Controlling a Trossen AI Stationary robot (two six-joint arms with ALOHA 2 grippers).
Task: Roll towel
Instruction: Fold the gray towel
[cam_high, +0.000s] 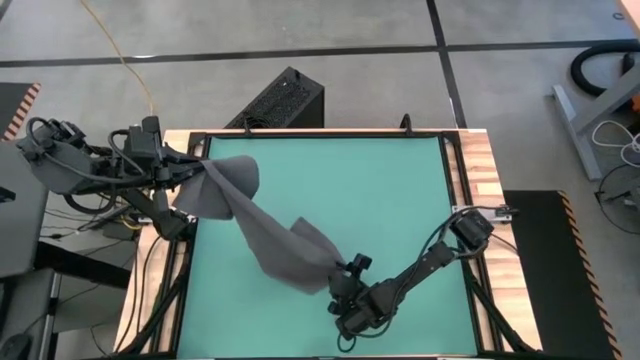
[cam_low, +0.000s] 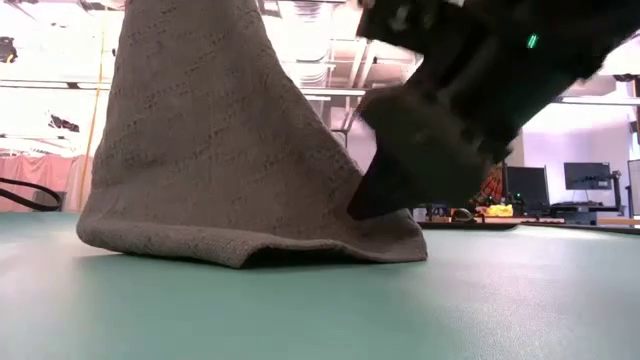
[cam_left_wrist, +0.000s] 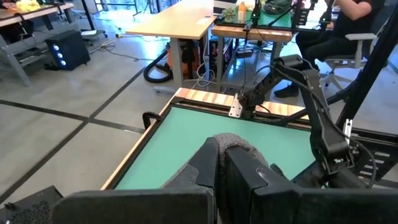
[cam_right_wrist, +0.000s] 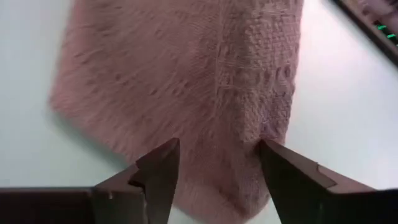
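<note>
High view: right gripper (cam_high: 341, 281) sits low near the table's near edge, a little right of centre, fingers pointing at the near end of the towel (cam_high: 262, 232). Right wrist view shows its two fingers (cam_right_wrist: 158, 171) spread wide, towel edge lying between them but not pinched; cloth rests on the green mat (cam_high: 390, 210) just beyond the tips. Low view: this near end of the towel (cam_low: 220, 150) lies in a folded heap on the mat, the rest rising steeply upward out of the picture; the dark right gripper (cam_low: 395, 190) hangs just beside the heap's right edge, touching or nearly so, cannot tell which.

Mid table: towel runs as a twisted band diagonally from near centre toward the far left, lifted off the mat.

Far left: left gripper (cam_high: 190, 172) at the table's left edge holds the towel's upper end. Left wrist view shows its fingers (cam_left_wrist: 208, 168) pressed together on grey cloth (cam_left_wrist: 239, 144).

Beyond the table: wooden desks (cam_left_wrist: 177, 25) and a seated person (cam_left_wrist: 348, 25) in the room.
</note>
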